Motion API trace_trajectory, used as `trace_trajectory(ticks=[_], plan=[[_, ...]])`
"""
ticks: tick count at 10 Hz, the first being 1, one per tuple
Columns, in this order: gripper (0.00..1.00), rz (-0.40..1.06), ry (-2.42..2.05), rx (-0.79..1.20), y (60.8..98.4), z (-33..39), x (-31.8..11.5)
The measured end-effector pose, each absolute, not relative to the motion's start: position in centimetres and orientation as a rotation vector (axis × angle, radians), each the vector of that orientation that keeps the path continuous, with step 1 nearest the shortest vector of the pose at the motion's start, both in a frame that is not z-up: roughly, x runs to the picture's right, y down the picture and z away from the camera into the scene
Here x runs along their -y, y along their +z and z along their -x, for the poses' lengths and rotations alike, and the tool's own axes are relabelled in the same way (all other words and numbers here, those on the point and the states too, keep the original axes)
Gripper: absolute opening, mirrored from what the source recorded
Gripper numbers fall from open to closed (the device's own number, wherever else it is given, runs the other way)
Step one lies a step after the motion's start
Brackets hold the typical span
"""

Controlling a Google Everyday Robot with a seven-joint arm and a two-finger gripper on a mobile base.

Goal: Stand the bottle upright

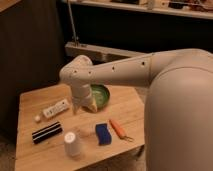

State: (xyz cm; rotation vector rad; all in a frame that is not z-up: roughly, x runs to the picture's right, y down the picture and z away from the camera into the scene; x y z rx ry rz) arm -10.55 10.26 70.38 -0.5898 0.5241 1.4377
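Note:
The bottle is pale with a white label and dark marks. It lies on its side on the wooden table, left of middle, with its small white cap end toward the front left. My gripper hangs from the white arm just right of the bottle, close beside its far end. It holds nothing that I can see.
A black block with white stripes lies in front of the bottle. A white paper cup stands near the front edge. A blue sponge, an orange tool and a green bowl sit to the right.

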Motion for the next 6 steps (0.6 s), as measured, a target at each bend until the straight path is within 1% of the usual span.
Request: trace_trajectory(ticks=[2,4,6], plan=[[0.65,0.588,1.436,-0.522,70.4,10.6,-10.2],[0.65,0.516,1.368,-0.468,70.3,11.4,-8.3],[0.65,0.496,1.247,-0.312,70.7,13.5,-5.7]])
